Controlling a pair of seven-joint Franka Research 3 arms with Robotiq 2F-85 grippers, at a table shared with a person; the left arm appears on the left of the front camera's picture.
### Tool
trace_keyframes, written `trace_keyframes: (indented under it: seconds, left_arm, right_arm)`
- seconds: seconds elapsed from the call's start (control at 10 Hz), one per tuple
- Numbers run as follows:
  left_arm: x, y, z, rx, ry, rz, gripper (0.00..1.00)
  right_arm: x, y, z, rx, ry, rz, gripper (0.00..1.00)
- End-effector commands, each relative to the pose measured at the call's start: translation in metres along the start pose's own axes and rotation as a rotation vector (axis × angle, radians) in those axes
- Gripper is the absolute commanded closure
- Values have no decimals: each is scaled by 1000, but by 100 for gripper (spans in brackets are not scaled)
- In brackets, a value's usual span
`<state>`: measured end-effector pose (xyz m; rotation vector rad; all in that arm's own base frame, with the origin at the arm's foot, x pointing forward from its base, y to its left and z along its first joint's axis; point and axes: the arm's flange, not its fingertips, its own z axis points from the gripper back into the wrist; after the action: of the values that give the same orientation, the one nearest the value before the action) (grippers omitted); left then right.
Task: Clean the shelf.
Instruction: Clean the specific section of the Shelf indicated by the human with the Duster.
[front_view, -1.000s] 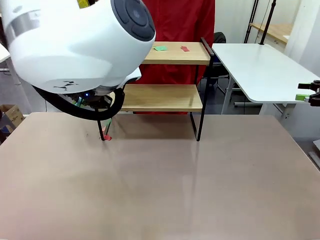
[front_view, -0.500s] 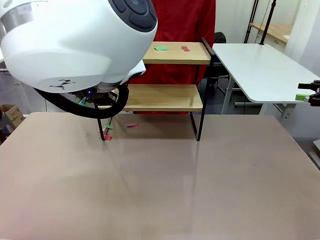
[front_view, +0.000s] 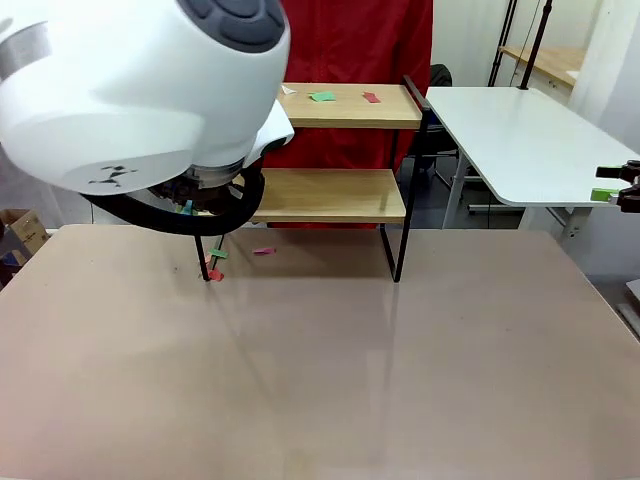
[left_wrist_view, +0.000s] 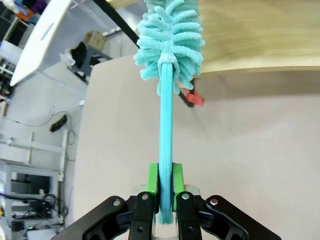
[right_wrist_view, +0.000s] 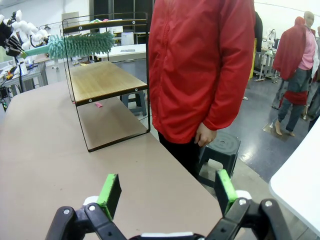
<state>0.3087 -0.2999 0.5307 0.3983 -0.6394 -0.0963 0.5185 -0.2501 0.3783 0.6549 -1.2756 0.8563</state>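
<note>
**Left claw pinches teal duster at the shelf's edge**

Left claw (left_wrist_view: 166, 176), at the bottom centre of its wrist view, has its green pads pressed against both sides of the flat plastic handle of a teal duster (left_wrist_view: 167, 125). The handle runs straight up the frame to a fluffy microfibre head at the top centre. That head overlaps the edge of a light wooden board of the shelf (left_wrist_view: 260, 35), which fills the upper right of that view. Just below the head, a red paper scrap (left_wrist_view: 193, 98) lies on the brownish-grey table top (left_wrist_view: 250, 160).

In the front view, the white left arm (front_view: 140, 90) fills the upper left. The two-tier shelf with its thin black frame stands behind it at the upper centre, on the far part of the table. A green scrap (front_view: 321, 97) and a small red scrap (front_view: 371, 97) lie on its top board. A pink scrap (front_view: 263, 251) and another green scrap (front_view: 217, 254) lie on the table beneath the lower board, near the left front leg.

Right claw (right_wrist_view: 167, 192) is spread wide with nothing between its pads, low in its wrist view. Beyond it, a person in a red jacket (right_wrist_view: 200, 70) stands at the table's far edge, one hand (right_wrist_view: 204, 135) hanging down. A white side table (front_view: 520, 130) sits at the front view's upper right.
</note>
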Motion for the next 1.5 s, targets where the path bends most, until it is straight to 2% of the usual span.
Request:
trace_keyframes:
  seconds: [0.0, 0.2, 0.4, 0.6, 0.8, 0.9, 1.1, 1.4]
  left_arm:
    - [-14, 12, -17, -111, 4, 42, 86]
    - [-19, 12, -32, -189, 34, 45, 86]
    - [-23, 12, -47, -191, 78, 35, 86]
    - [-23, 15, -53, -142, 99, 21, 86]
    - [-24, 24, -52, -24, 102, 7, 86]
    - [-23, 31, -47, 81, 74, 6, 86]
    - [-17, 35, -22, 188, -10, -4, 86]
    - [-12, 30, 6, 89, -73, 9, 86]
  right_arm:
    - [9, 0, -1, -13, 14, -4, 0]
    - [9, 0, -1, -13, 14, -4, 0]
    - [9, 0, -1, -13, 14, -4, 0]
    - [9, 0, -1, -13, 14, -4, 0]
    - [9, 0, -1, -13, 14, -4, 0]
    - [9, 0, -1, -13, 14, -4, 0]
    - [9, 0, -1, -13, 14, -4, 0]
    - [9, 0, -1, -13, 14, -4, 0]
